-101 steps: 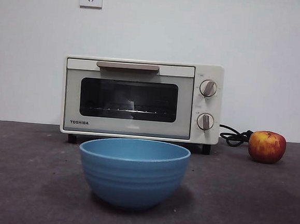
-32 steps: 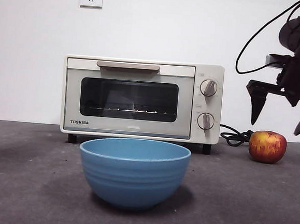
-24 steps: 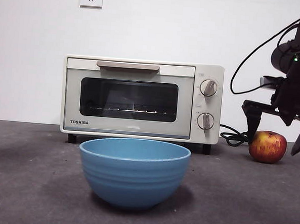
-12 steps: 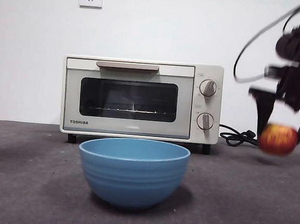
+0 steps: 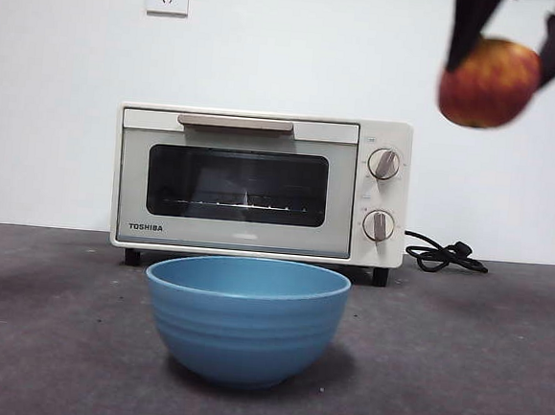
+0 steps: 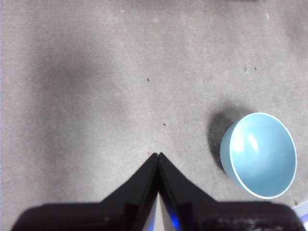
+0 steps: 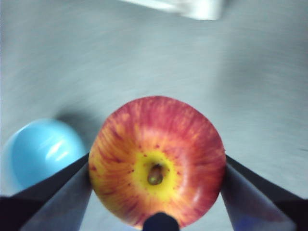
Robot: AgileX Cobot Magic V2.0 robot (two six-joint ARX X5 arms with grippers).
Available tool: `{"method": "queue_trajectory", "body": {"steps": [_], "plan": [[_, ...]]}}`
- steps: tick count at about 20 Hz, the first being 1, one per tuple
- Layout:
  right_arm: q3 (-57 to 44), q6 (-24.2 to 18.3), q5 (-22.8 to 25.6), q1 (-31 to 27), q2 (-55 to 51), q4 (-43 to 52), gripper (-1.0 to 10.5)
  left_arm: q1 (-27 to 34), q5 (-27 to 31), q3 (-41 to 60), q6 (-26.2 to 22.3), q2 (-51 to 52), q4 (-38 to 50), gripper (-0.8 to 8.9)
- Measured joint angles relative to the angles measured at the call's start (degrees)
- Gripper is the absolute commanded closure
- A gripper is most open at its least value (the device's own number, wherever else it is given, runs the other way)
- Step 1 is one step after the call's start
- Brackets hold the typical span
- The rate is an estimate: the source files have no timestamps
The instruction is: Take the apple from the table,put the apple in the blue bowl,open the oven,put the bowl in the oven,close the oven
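Gripping the apple (image 7: 156, 161) high above the bench (image 5: 55, 344), right pincer (image 7: 156, 192); only its wrist view shows the stem. Left pincer (image 6: 158, 156) closed.

Low front view faces oven (image 5: 260, 182); wrist views (overhead) share bowl (image 6: 258, 155).

Left gripper (image 6: 158, 156) hangs above the table (image 6: 96, 86), jaws pressed together to a single point, nothing between them. The blue bowl (image 6: 259, 155) sits upright on the table off to one side of the jaws, well apart from them, interior empty, casting a dark shadow on the side facing the gripper. A few small dark specks dot the grey surface.
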State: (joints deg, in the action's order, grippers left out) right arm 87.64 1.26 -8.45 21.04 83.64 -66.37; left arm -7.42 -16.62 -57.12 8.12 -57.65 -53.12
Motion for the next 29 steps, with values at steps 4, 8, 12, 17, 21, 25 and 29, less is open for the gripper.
{"method": "queue_trajectory", "body": {"steps": [4,8,12,17,21,25,29], "plan": [[0.0,0.5,-1.2,10.0,0.0,0.0,9.5,0.0,0.0,0.0,0.0,0.0,0.0,8.17],[0.0,1.6,-1.7,19.0,1.6,2.0,9.5,0.0,0.0,0.0,0.0,0.0,0.0,8.17],[0.0,3.0,-1.9,26.4,4.4,4.2,9.5,0.0,0.0,0.0,0.0,0.0,0.0,8.17],[0.0,5.4,2.1,31.0,10.0,6.4,9.5,0.0,0.0,0.0,-0.1,0.0,0.0,8.17],[0.0,6.6,4.0,31.0,15.8,6.4,9.5,0.0,0.0,0.0,-0.1,0.0,-0.2,8.17],[-0.3,7.1,4.0,31.0,20.4,6.5,9.5,0.0,0.0,0.0,-0.9,0.0,-1.4,8.17],[-2.3,7.5,4.0,31.0,21.2,10.0,9.5,0.0,0.0,0.0,-1.7,0.0,-1.7,8.17]]}}
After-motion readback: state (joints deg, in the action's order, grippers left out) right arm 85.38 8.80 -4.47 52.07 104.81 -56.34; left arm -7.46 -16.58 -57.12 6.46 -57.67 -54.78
